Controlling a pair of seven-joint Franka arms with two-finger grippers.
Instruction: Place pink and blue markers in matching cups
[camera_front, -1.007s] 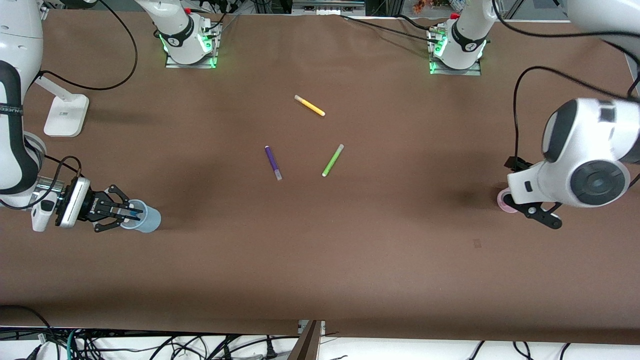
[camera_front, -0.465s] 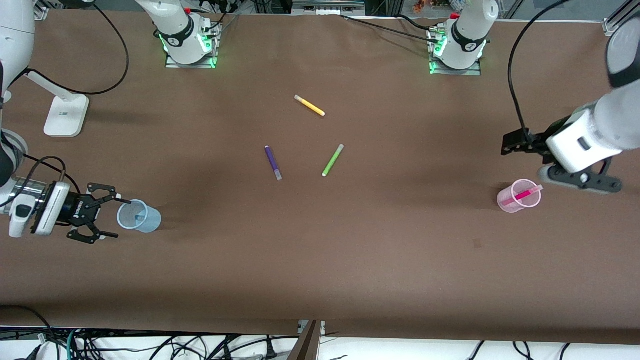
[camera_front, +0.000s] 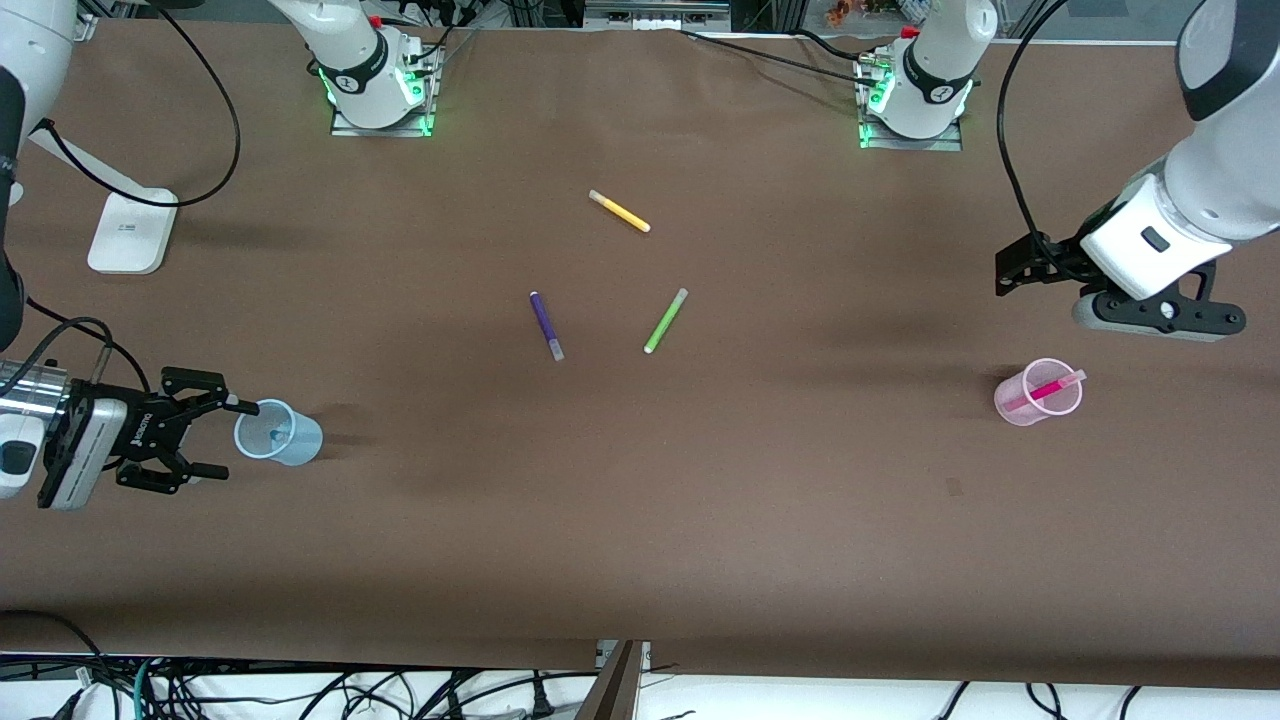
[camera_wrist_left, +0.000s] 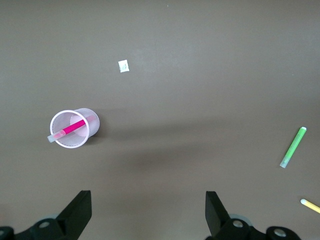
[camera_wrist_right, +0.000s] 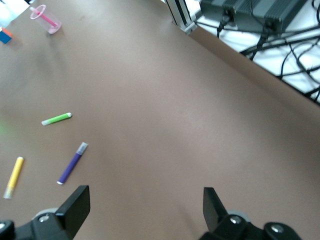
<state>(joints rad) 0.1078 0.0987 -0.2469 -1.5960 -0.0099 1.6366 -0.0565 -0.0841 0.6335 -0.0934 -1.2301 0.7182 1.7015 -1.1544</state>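
Observation:
The pale pink cup (camera_front: 1022, 408) stands near the left arm's end of the table with the pink marker (camera_front: 1047, 389) leaning in it. Both also show in the left wrist view, the cup (camera_wrist_left: 90, 131) and the marker (camera_wrist_left: 71, 128). My left gripper (camera_front: 1012, 270) is open and empty, up in the air beside the pink cup. The light blue cup (camera_front: 290, 440) stands near the right arm's end, and the blue marker (camera_front: 275, 436) shows faintly inside it. My right gripper (camera_front: 226, 438) is open and empty, high in the air, back from the blue cup.
A yellow pen (camera_front: 619, 211), a dark purple pen (camera_front: 546, 325) and a green pen (camera_front: 665, 320) lie mid-table. A white stand (camera_front: 130, 230) sits near the right arm's end. A small white scrap (camera_wrist_left: 123, 66) lies on the cloth near the pink cup.
My right gripper opened and drew back from the blue cup. My left gripper rose away from the pink cup, uncovering it with the pink marker inside.

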